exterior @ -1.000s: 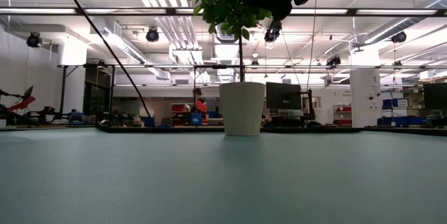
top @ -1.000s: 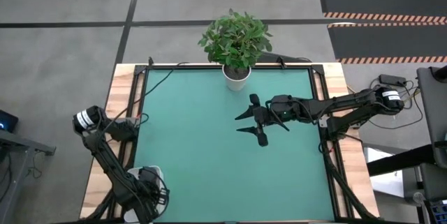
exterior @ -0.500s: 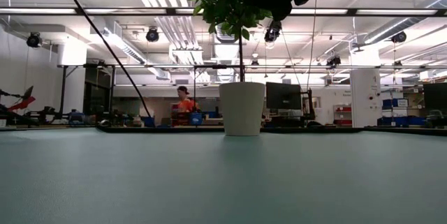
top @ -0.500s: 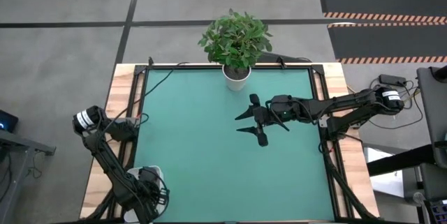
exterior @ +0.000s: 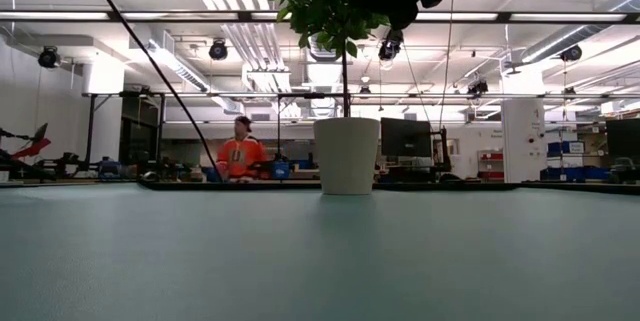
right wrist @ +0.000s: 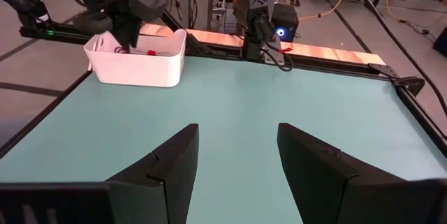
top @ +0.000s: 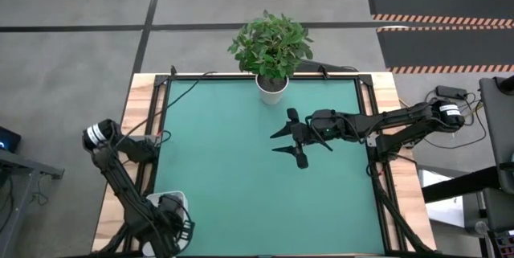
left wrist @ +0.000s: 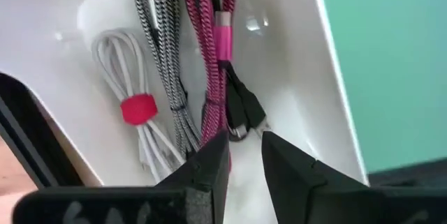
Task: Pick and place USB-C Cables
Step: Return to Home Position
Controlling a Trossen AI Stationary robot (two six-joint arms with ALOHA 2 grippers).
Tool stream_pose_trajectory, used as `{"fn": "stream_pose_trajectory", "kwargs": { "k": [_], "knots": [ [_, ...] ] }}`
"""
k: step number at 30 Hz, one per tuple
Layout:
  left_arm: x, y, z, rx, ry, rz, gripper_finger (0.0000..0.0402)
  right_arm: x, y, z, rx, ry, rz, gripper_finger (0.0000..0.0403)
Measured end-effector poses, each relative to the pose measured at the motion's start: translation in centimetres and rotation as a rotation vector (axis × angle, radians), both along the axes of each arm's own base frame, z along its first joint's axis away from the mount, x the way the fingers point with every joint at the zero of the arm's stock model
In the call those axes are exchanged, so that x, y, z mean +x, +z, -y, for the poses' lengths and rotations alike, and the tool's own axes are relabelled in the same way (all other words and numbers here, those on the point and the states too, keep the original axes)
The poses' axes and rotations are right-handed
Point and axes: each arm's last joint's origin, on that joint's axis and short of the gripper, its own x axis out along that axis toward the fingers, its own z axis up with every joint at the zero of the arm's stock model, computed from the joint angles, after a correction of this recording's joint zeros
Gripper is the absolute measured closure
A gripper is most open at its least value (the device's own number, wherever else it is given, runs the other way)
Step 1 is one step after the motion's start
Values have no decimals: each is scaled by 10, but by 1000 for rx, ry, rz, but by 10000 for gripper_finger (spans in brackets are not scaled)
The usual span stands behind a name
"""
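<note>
In the left wrist view the cables lie side by side inside a white bin point(left wrist: 300, 56): a white one with a red tie point(left wrist: 133, 105), a grey braided one point(left wrist: 164, 49), a magenta one point(left wrist: 209, 35) and a black one point(left wrist: 241, 109). My left gripper point(left wrist: 243, 146) hangs in the bin at the table's near left corner point(top: 170, 206). It is open by a narrow gap, with its fingertips on either side of the black cable's lower end. My right gripper point(top: 291, 139) is open and empty, above the middle of the green table. My left gripper comes down into the bin from above. One finger point(left wrist: 213, 158) stands in front of the magenta cable's lower end point(left wrist: 209, 123), and the black cable's plug point(left wrist: 244, 130) lies just off the gap. Whether either finger touches a cable I cannot tell.
A potted plant point(top: 271, 45) in a white pot point(exterior: 347, 156) stands at the middle of the table's far edge. The right wrist view shows the bin point(right wrist: 140, 63) far off, with the left arm above it. A person in orange point(exterior: 240, 156) is in the room behind.
My left arm and gripper have shifted slightly; neither my right gripper nor any cable has visibly moved. The person in orange in the room behind has walked toward the left.
</note>
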Motion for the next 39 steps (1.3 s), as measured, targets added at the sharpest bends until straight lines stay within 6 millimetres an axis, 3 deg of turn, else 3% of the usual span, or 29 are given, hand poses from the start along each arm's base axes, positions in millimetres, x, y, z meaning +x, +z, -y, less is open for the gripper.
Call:
{"fn": "stream_pose_trajectory", "kwargs": {
  "k": [4,10,14,20,26,32,39],
  "knots": [
    [5,12,2,23,-45,124,331,0,-1,-1,-15,7,-1,216],
    [36,35,8,245,-256,715,332,-3,-9,-2,-35,20,18,216],
    [58,47,10,359,-488,885,332,-4,-12,-8,-53,47,60,216],
    [91,51,-8,486,-759,898,332,-7,-17,-17,-92,89,92,216],
    [111,50,-33,523,-994,837,332,-11,-25,-18,-99,95,111,216],
    [108,46,-61,588,-1088,791,336,-15,-36,-17,-109,96,118,216],
    [89,42,-94,645,-1107,852,385,-17,-40,-16,-124,92,118,216]
  ]
}}
